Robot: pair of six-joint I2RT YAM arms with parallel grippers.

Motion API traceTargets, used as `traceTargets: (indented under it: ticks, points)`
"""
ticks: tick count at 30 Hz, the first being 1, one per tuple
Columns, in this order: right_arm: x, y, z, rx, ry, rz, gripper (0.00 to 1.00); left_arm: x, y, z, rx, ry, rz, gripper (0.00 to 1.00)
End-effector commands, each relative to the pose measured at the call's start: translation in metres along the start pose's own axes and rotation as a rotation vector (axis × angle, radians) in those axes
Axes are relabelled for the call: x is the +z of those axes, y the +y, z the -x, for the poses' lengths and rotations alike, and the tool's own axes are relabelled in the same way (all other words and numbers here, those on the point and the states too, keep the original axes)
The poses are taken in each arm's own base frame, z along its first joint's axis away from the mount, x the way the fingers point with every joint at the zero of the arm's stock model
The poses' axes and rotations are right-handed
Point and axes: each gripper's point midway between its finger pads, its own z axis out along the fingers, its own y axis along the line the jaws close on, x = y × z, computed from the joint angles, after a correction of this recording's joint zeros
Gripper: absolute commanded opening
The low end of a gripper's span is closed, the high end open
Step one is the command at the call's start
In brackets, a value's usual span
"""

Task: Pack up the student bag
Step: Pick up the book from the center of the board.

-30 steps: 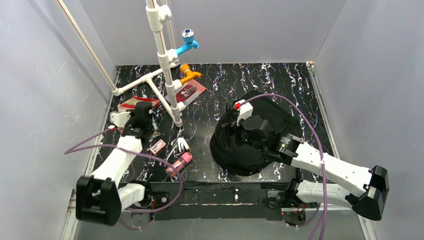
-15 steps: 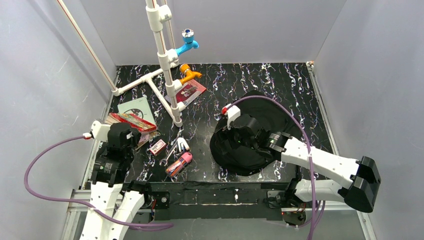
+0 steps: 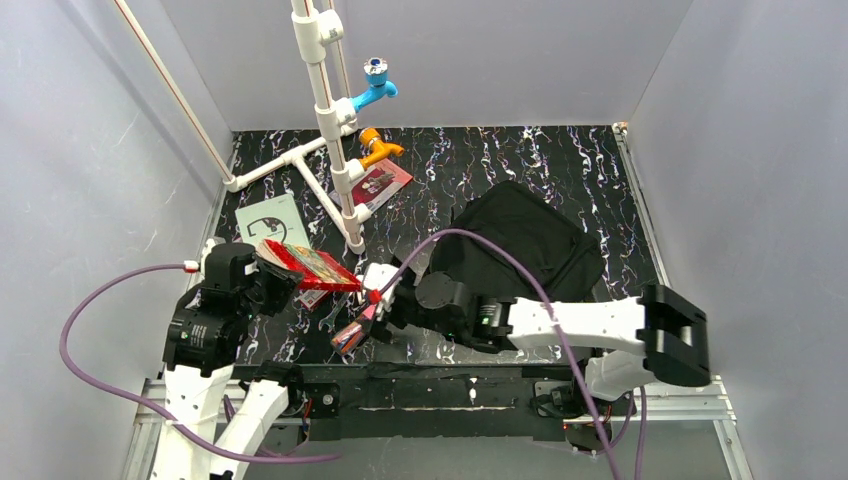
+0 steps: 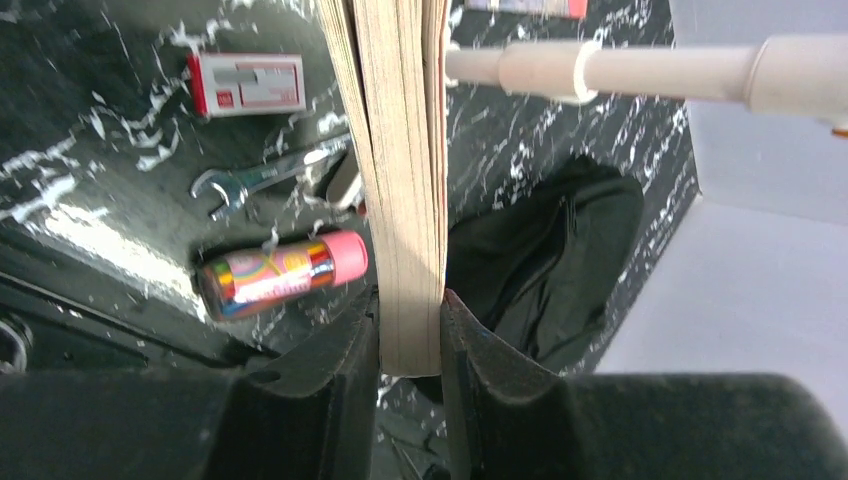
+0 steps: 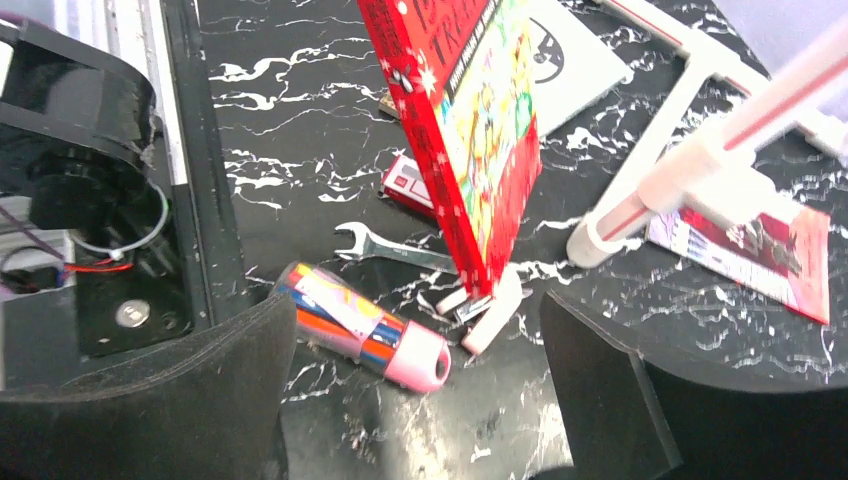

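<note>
The student bag [image 3: 525, 240] lies slumped at the table's middle right; the left wrist view shows its black folds [image 4: 560, 250]. My left gripper [image 3: 275, 272] is shut on a red book [image 3: 315, 266], held off the table and tilted. Its page edge [image 4: 400, 180] is clamped between my fingers, and its red cover [image 5: 470, 130] stands in the right wrist view. My right gripper [image 3: 372, 315] is open and raised above the table near the front edge, reaching left. A pink-capped colourful tube [image 5: 360, 325] lies on the table well below its fingers, untouched.
A wrench [image 5: 390, 250], a small red-and-white box [image 4: 245, 82] and small white pieces [image 5: 485, 305] lie beside the tube. A white pipe stand with blue and orange taps [image 3: 335, 170] rises at the back left. A red booklet [image 3: 378, 183] and a pale leaflet [image 3: 268, 215] lie near it.
My right arm left the bag and swung left to the tube near the front edge. My left arm lifted the red book and carried it right, toward the table's middle.
</note>
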Motion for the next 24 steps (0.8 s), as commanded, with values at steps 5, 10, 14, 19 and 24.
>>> traceTargets:
  ticks: [5,10,14,19,24]
  points:
    - [0.048,0.007,0.040,-0.241,-0.174,-0.118,0.98,-0.033,-0.025,-0.032,-0.079,0.206,-0.137,0.00]
    - [0.055,0.001,0.030,-0.318,-0.175,-0.195,0.96,-0.041,-0.029,-0.044,-0.084,0.277,-0.169,0.00]
    - [0.058,-0.011,0.020,-0.385,-0.127,-0.265,0.75,-0.047,-0.031,-0.052,-0.096,0.323,-0.194,0.00]
    - [0.052,-0.020,0.018,-0.399,-0.142,-0.294,0.26,-0.051,-0.033,-0.056,-0.104,0.348,-0.216,0.00]
    - [0.042,-0.016,0.030,-0.450,-0.179,-0.226,0.01,-0.045,-0.038,-0.058,-0.129,0.356,-0.254,0.24]
